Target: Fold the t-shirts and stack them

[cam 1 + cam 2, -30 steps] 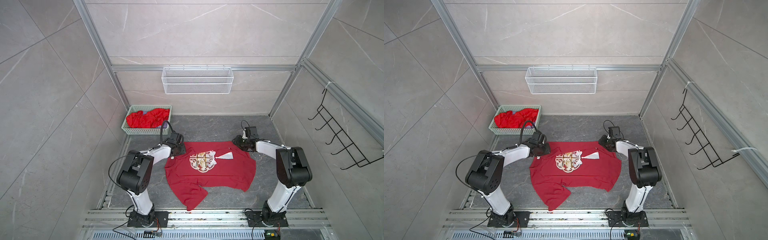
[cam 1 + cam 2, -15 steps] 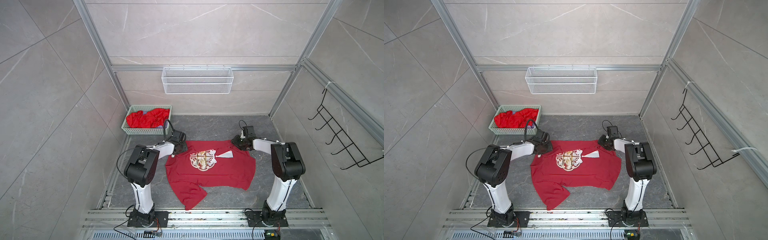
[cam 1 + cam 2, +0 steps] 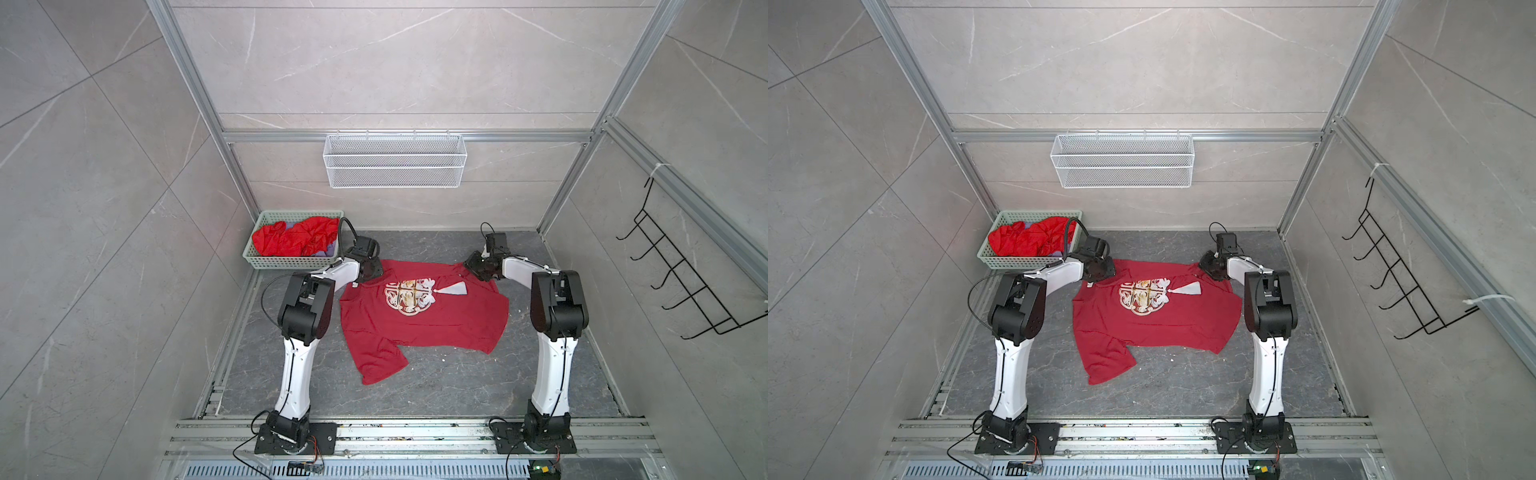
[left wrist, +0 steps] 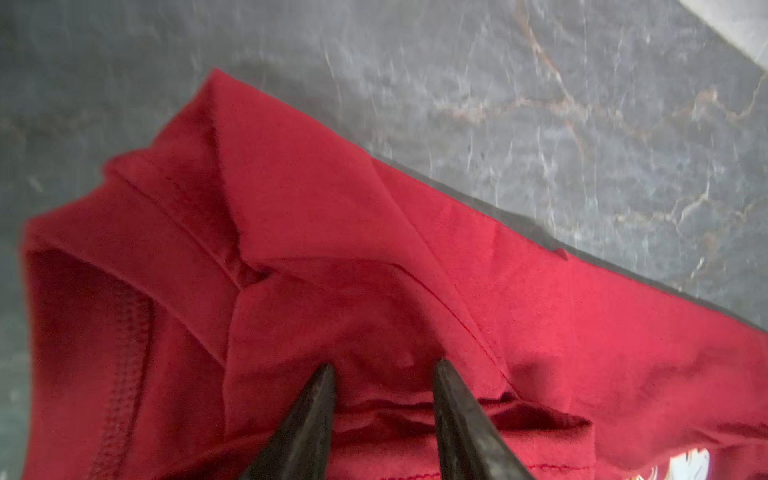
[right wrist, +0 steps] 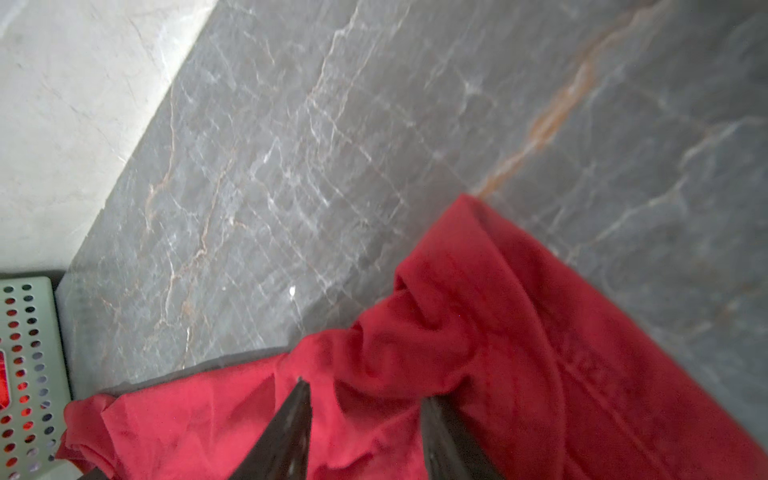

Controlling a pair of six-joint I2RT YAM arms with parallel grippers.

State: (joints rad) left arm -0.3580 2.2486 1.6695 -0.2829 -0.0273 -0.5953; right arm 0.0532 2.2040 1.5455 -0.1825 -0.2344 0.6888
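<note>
Shirt: the crimson t-shirt (image 3: pixel 436 324) lies spread print-up in the middle of the surface (image 3: pixel 436 395), between the two arms.
Print: the round white-gold print (image 3: pixel 409 295) sits toward the far side, the white tassel (image 3: pixel 453 288) trails right of it, and a small white label (image 3: pixel 354 284) shows at the left edge.
Left claw: here's the left claw (image 4: pixel 384 365), down on the far left corner. Its fingers stand a little apart with a ridge of red cloth bunched between them, but it is only pressing on the shirt.
Right claw: the right claw (image 5: pixel 368 390) is on the far right corner. Cloth puckers and pulls in between its fingers too, but this one also only presses on the shirt.
Far edge: it runs fairly straight from claw to claw, with folded seams heaped at the left corner.
Near edge: ragged! One sleeve (image 3: pixel 376 361) pokes out at the near left, and the right corner ends short of it.
Basket: the green basket (image 3: pixel 291 262) stands in the far left corner just beside the left wrist, with more red t-shirts (image 3: pixel 295 239) heaped inside.
Room behind: only a bare strip lies between the far edge and the back wall.
Room in front: there is wide bare stone from the near edge to the rail.
Room at the sides: it's tight, with the left edge just beside the left arm and a narrow gap on the right.
</note>
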